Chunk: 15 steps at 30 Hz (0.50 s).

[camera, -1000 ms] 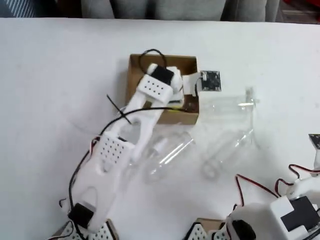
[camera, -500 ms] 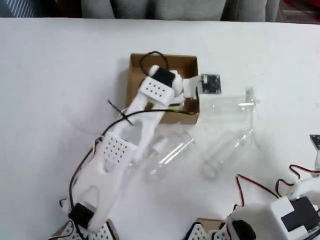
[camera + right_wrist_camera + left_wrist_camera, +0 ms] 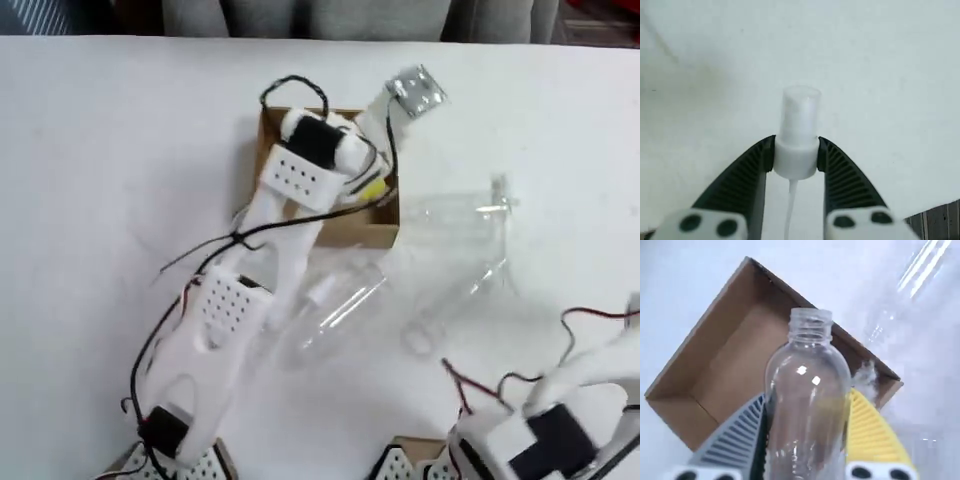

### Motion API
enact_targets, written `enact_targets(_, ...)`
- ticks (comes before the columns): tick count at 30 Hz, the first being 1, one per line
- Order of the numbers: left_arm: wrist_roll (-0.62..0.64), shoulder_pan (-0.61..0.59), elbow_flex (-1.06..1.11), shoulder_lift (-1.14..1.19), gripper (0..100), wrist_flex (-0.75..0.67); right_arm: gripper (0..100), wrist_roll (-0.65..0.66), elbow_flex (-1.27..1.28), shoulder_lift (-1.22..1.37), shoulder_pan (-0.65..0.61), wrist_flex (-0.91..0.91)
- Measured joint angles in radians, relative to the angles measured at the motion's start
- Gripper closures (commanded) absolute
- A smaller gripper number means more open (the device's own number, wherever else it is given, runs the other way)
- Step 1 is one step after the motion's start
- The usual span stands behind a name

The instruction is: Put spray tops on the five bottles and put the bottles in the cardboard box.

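In the left wrist view my left gripper [image 3: 807,410] is shut on a clear bottle [image 3: 807,380] with a bare threaded neck. It hangs over the open cardboard box [image 3: 735,360], whose inside looks bare. Seen from the high view, the left arm reaches from the near left to the box [image 3: 268,130], with the left gripper [image 3: 365,188] at the box's right side. My right gripper [image 3: 796,150] is shut on a white spray top [image 3: 799,125] with its thin tube hanging down, above the white table. The right arm [image 3: 540,440] sits at the near right corner.
Three clear bottles lie on the white table right of and in front of the box: one [image 3: 335,305] by the left arm, one [image 3: 455,295] further right, one [image 3: 465,212] beside the box.
The left wrist has lifted and turned, its camera board swinging toward the far side of the box. The right arm has shifted at the near right corner.
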Motion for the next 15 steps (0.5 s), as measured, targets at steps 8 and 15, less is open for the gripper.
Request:
enact_targets(8,0.141,-0.055,0.0,-0.118,95,0.015,98.2,-0.173,0.011,-0.29,-0.265,0.199)
enact_targets(15,0.167,-0.117,0.049,-0.227,95,0.018,98.2,-0.301,0.181,-0.494,-0.442,0.146)
